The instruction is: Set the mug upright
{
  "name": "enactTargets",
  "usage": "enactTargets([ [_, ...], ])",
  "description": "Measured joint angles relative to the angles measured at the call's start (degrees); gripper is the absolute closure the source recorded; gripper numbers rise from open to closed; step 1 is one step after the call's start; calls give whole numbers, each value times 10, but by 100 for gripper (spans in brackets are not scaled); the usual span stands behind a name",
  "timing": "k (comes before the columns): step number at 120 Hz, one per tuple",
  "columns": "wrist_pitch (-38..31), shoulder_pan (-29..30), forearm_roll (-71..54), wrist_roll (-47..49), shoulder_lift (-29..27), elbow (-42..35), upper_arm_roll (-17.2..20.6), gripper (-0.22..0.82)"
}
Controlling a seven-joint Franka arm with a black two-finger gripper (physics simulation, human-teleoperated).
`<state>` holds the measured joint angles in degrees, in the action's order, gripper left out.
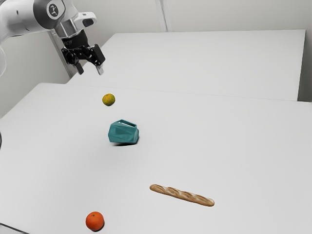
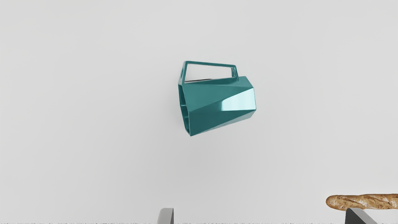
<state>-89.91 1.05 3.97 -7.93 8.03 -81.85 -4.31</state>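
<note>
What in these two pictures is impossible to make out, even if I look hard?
- Wrist view: the floor inside the teal mug, hidden by its own walls.
- Wrist view: the baguette's far end, cut off by the picture's edge; a finger hides another bit.
- Both views: the mug's side facing down to the table, hidden by the mug itself.
- Exterior view: the arm's base, cut off by the left edge.

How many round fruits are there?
2: a yellow-green one just beyond the teal mug, and an orange one near the exterior view's bottom edge, toward its left.
</note>
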Motion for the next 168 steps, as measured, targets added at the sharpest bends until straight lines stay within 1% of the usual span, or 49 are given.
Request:
enactTargets([
  [33,4,0,0,1,-1,0,0,0],
  [56,1,-1,8,1,-11,-21,-4,0],
  [66,2,-5,42,-2,-14,-29,-30,0],
  [83,2,9,131,-26,-10,-58,-80,0],
  [94,1,25,187,-52,9,-64,-89,0],
  [124,-1,74,315,-144,97,-66,-94,0],
  [139,-13,87,370,-187,116,-112,-94,0],
  [154,-27,99,411,-228,143,-128,-95,0],
  [168,-43,103,451,-259,150,-169,-98,0],
])
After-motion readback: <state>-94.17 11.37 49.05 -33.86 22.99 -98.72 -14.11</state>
